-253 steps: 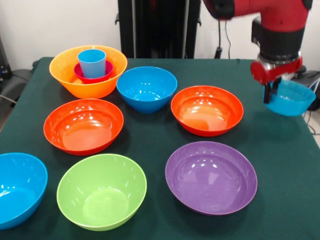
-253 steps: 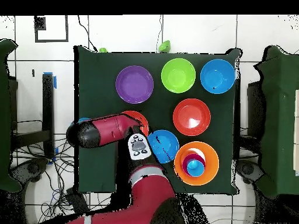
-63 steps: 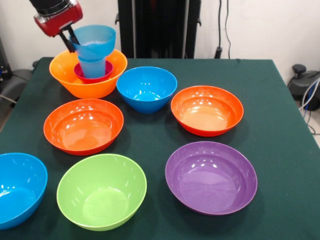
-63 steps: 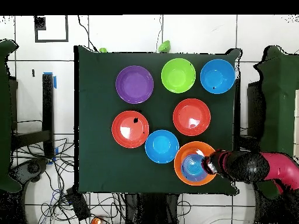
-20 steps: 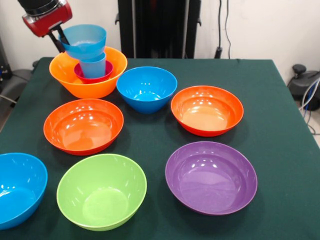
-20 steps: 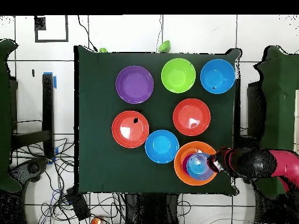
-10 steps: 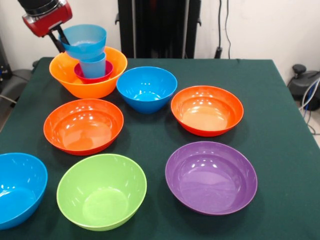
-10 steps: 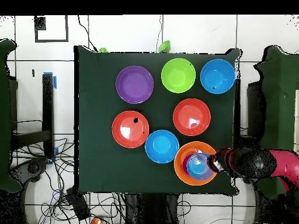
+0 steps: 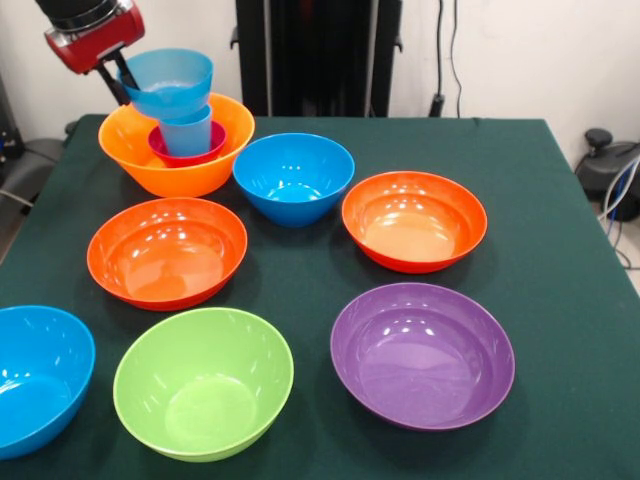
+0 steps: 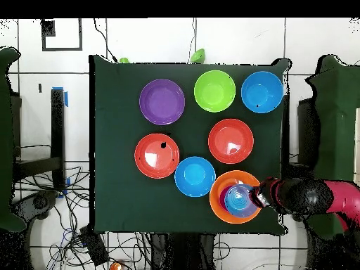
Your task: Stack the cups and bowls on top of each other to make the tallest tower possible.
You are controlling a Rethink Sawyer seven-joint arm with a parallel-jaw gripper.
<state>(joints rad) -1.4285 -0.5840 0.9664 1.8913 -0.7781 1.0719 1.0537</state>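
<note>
The tower stands at the table's far left corner. A large yellow-orange bowl (image 9: 170, 165) holds a small magenta bowl (image 9: 170, 153), and the light-blue tumbler (image 9: 190, 133) stands in that. The small pale-blue bowl (image 9: 168, 82) sits on the tumbler, offset to the left. My gripper (image 9: 122, 82) comes in from the upper left with its fingers on either side of this bowl's left rim, shut on it. In the overhead view the gripper (image 10: 254, 198) is at the right edge of the yellow-orange bowl (image 10: 219, 205).
Other bowls lie open side up on the green cloth: blue (image 9: 293, 178), two red-orange (image 9: 414, 220) (image 9: 167, 252), lime green (image 9: 203, 382), purple (image 9: 422, 353), and a second blue (image 9: 35, 378) at the near left edge.
Since 12.7 s ago the gripper carried the pale-blue bowl from the table's right side onto the tumbler. From 3.1 s ago it shifted left and down. Nothing has moved in the last second.
</note>
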